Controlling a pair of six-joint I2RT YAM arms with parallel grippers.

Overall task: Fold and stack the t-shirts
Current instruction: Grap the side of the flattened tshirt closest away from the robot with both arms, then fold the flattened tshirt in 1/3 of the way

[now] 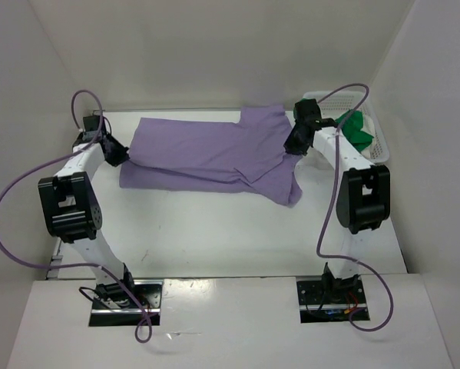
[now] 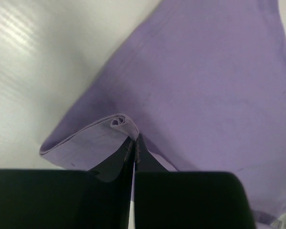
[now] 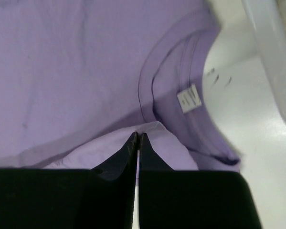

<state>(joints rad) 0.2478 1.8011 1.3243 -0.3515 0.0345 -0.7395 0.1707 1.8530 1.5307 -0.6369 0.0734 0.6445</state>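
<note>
A pale lavender t-shirt (image 1: 206, 150) lies spread across the back of the table, its near part doubled into a fold. My left gripper (image 1: 120, 152) is shut on the shirt's left hem, and the left wrist view shows the rolled hem (image 2: 119, 121) pinched at the fingertips (image 2: 134, 138). My right gripper (image 1: 295, 143) is shut on a raised fold of the same shirt (image 3: 61, 71) beside the collar. The collar's white label (image 3: 188, 100) shows just past that gripper (image 3: 137, 137). A bright green t-shirt (image 1: 356, 127) lies bunched in the basket.
A white mesh basket (image 1: 379, 150) stands at the back right, close beside the right arm, and its rim (image 3: 271, 47) shows in the right wrist view. Walls close in the table at the back and on both sides. Purple cables loop off both arms.
</note>
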